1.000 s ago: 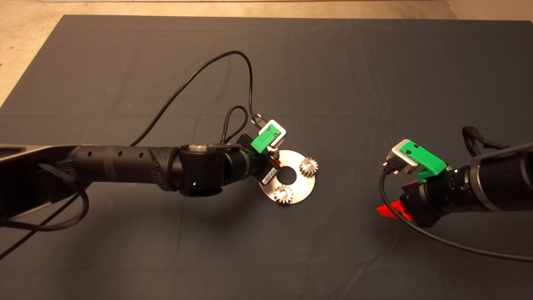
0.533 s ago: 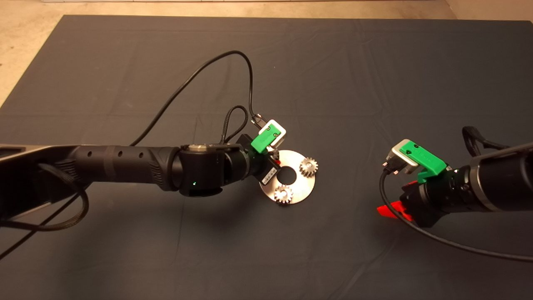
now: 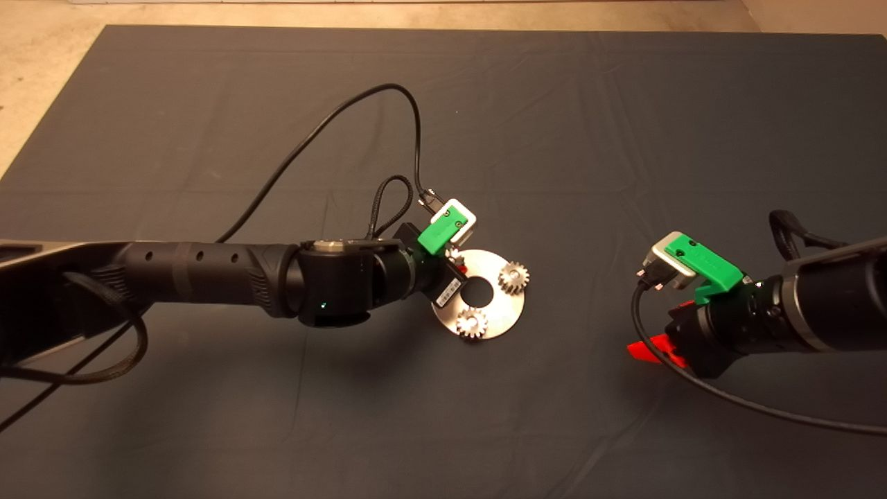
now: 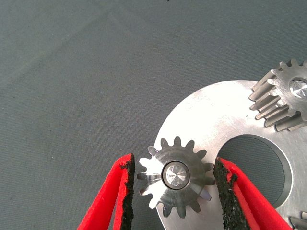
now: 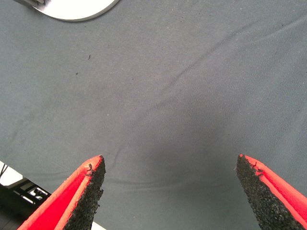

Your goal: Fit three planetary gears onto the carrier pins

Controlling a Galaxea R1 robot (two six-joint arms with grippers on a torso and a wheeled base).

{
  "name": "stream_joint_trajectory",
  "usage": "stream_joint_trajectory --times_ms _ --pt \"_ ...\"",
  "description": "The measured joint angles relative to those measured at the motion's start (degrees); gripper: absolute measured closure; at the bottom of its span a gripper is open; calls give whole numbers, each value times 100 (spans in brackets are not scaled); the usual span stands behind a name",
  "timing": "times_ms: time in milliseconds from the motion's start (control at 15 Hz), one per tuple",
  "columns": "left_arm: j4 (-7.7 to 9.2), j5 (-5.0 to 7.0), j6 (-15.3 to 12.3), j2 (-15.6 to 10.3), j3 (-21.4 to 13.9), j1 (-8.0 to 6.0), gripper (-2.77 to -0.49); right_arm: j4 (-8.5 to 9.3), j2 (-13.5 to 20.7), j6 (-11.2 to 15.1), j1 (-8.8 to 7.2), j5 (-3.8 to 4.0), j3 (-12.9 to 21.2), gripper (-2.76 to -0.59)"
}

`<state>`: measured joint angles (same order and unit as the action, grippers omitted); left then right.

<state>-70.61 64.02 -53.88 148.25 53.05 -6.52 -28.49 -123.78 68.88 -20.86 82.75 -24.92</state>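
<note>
The shiny round disc [image 3: 509, 308] with a central hole lies mid-mat. Two planetary gears [image 3: 514, 277] [image 3: 472, 323] sit on its carrier pins. In the left wrist view the third gear [image 4: 176, 175] sits on the disc [image 4: 225, 110] with a pin top [image 4: 175, 173] showing in its centre hole. My left gripper [image 3: 457, 267] hangs over the disc's left rim. Its fingers [image 4: 125, 194] straddle that gear, open, with thin gaps at the pads. Another gear [image 4: 285, 96] shows beyond it. My right gripper [image 3: 651, 350] hovers open and empty to the right of the disc.
A black cable [image 3: 360, 104] loops from the left wrist over the mat behind the disc. The right wrist view shows bare mat between the wide-open fingers [image 5: 88, 187] and the disc's edge [image 5: 76, 9]. The floor [image 3: 41, 69] shows beyond the mat's far left corner.
</note>
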Motion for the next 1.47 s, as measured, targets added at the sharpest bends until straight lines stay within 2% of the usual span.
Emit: stream_joint_trajectory --times_ms 200,467,533,600,667,733,800,867,1000,1067,1133,1200,1267,1333,1467 --pt "0 30 -47 -161 -228 -1 -115 2 17 0 0 0 -10 -202" --pt "10 87 -430 -601 -1203 -4 -131 5 93 -41 -9 -4 -193 -202" --pt "32 209 -458 -672 -1358 -17 -131 5 90 -96 -9 -9 -210 -202" --pt "69 448 -508 -712 -1466 -37 -131 5 74 -107 -11 -11 -228 -202" --pt "169 768 -532 -725 -1591 -105 -131 5 41 -108 -9 -17 -232 -202" --pt "334 1025 -569 -730 -1721 -257 -131 7 -27 -110 -11 -21 -232 -202" --pt "557 1196 -602 -713 -1817 -447 -131 14 -126 -107 -9 -21 -226 -202" --pt "862 1319 -660 -692 -1894 -634 -131 41 -275 -105 -9 -21 -201 -202" --pt "1738 1556 -881 -669 -2019 -878 -131 99 -728 -19 -6 -1 -127 -202" --pt "2142 1673 -1119 -665 -2142 -947 -131 105 -1029 117 -6 18 -104 -202" --pt "2420 1782 -1476 -660 -2336 -1015 -131 105 -1323 347 9 21 -70 -202" --pt "2618 1932 -1934 -666 -2557 -1053 -131 105 -1495 634 9 118 -20 -202" --pt "2741 2157 -2405 -671 -2763 -1084 -131 104 -1586 795 21 322 9 -202" --pt "2854 2291 -2761 -682 -2926 -1130 -131 99 -1649 931 85 468 23 -202" --pt "3082 2299 -3208 -762 -3165 -1200 -131 93 -1789 1105 234 492 83 -202"
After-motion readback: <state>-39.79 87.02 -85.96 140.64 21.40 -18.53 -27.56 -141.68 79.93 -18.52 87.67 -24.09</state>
